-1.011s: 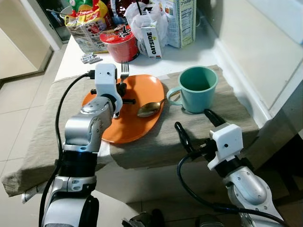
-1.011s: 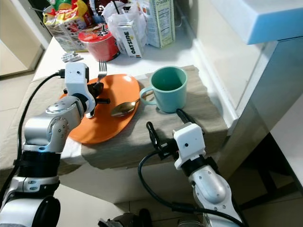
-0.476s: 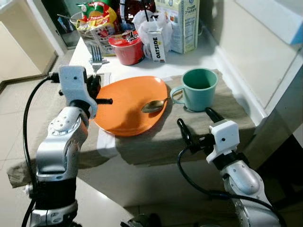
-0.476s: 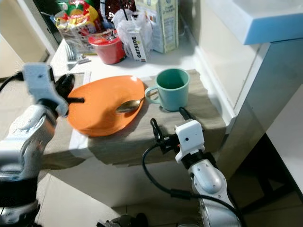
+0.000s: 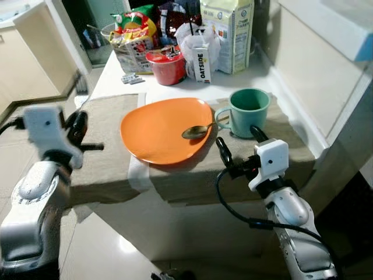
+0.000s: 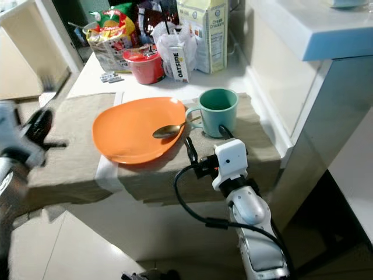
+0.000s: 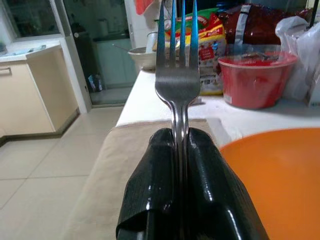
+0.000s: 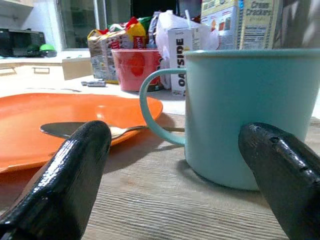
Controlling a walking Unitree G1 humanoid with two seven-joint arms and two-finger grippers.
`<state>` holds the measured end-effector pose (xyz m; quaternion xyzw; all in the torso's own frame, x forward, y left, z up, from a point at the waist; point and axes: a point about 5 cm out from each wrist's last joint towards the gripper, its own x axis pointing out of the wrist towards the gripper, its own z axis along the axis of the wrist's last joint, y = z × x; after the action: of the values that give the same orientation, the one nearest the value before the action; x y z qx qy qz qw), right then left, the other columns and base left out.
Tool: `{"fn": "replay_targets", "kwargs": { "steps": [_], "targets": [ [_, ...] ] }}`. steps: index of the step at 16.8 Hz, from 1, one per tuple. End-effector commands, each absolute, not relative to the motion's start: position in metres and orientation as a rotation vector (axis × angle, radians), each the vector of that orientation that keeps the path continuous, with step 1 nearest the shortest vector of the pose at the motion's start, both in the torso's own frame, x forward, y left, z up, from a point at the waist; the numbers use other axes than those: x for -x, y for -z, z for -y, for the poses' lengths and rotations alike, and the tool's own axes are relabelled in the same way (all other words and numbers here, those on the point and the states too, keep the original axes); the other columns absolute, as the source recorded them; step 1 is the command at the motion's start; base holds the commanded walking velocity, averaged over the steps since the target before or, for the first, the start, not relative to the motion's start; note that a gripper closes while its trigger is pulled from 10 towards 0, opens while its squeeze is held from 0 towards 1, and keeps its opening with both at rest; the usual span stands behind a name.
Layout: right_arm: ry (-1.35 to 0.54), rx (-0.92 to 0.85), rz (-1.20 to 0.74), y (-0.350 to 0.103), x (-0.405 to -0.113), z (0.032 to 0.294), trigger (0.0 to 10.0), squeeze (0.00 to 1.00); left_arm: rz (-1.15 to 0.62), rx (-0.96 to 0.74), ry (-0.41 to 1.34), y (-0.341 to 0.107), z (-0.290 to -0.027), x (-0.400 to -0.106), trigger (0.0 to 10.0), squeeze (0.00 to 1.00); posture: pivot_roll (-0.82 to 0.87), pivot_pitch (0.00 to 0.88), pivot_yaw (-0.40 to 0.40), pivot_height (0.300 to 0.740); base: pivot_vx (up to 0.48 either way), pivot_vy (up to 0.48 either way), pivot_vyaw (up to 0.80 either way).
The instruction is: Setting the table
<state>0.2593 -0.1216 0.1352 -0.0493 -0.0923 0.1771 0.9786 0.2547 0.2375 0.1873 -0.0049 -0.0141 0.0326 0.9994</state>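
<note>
left gripper at the left edge of the head view, clamped on a fork (tines up) | right gripper lower centre, fingers spread before the teal mug | spoon rests on the orange plate, centre, on the grey cloth

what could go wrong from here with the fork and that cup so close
1. The left gripper pinches the fork high on its thin handle, tines up; it may twist or slip when laid down.
2. The open right gripper sits right at the teal mug; a forward nudge could shove it.
3. The spoon rests on the orange plate edge near the mug handle, so a bump might knock it off.
</note>
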Motion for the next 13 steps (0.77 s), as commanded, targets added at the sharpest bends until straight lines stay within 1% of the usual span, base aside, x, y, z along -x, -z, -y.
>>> {"fn": "replay_targets", "kwargs": {
  "steps": [1, 3, 5, 6, 7, 8, 9, 13],
  "targets": [
    [-0.369, 0.087, 0.193, -0.135, -0.260, 0.119, 10.0, 0.00, 0.044, 0.021, -0.083, -0.190, -0.240, -0.248, 0.0, 0.00, -0.08, 0.000, 0.165, 0.740, 0.000, 0.000, 0.00],
    [-0.377, 0.085, 0.205, -0.135, -0.258, 0.114, 10.0, 0.00, 0.020, 0.044, -0.025, -0.179, -0.221, -0.234, 0.0, 0.00, -0.10, 0.000, 0.158, 0.740, 0.000, 0.000, 0.00],
    [-0.378, 0.085, 0.218, -0.138, -0.258, 0.114, 10.0, 0.00, 0.006, 0.070, -0.002, -0.172, -0.212, -0.230, 0.0, 0.00, -0.12, 0.000, 0.153, 0.740, 0.000, 0.000, 0.00],
    [-0.375, 0.086, 0.219, -0.139, -0.259, 0.116, 10.0, 0.00, -0.021, 0.076, 0.029, -0.161, -0.203, -0.223, 0.0, 0.00, -0.13, 0.000, 0.143, 0.740, 0.000, 0.000, 0.00],
    [-0.371, 0.086, 0.218, -0.138, -0.261, 0.118, 10.0, 0.00, -0.032, 0.081, 0.035, -0.154, -0.199, -0.221, 0.0, 0.00, -0.14, 0.000, 0.136, 0.740, 0.000, 0.000, 0.00],
    [-0.367, 0.089, 0.215, -0.138, -0.263, 0.121, 10.0, 0.00, -0.046, 0.103, 0.021, -0.144, -0.196, -0.221, 0.0, 0.00, -0.14, 0.000, 0.119, 0.740, 0.000, 0.000, 0.00],
    [-0.371, 0.100, 0.210, -0.138, -0.266, 0.125, 10.0, 0.00, -0.046, 0.123, -0.004, -0.136, -0.191, -0.227, 0.0, 0.00, -0.16, 0.000, 0.081, 0.740, 0.000, 0.000, 0.00],
    [-0.381, 0.109, 0.198, -0.136, -0.270, 0.126, 10.0, 0.00, -0.043, 0.134, 0.014, -0.136, -0.186, -0.239, 0.0, 0.00, -0.17, 0.000, 0.085, 0.740, 0.000, 0.000, 0.00]
  ]
}}
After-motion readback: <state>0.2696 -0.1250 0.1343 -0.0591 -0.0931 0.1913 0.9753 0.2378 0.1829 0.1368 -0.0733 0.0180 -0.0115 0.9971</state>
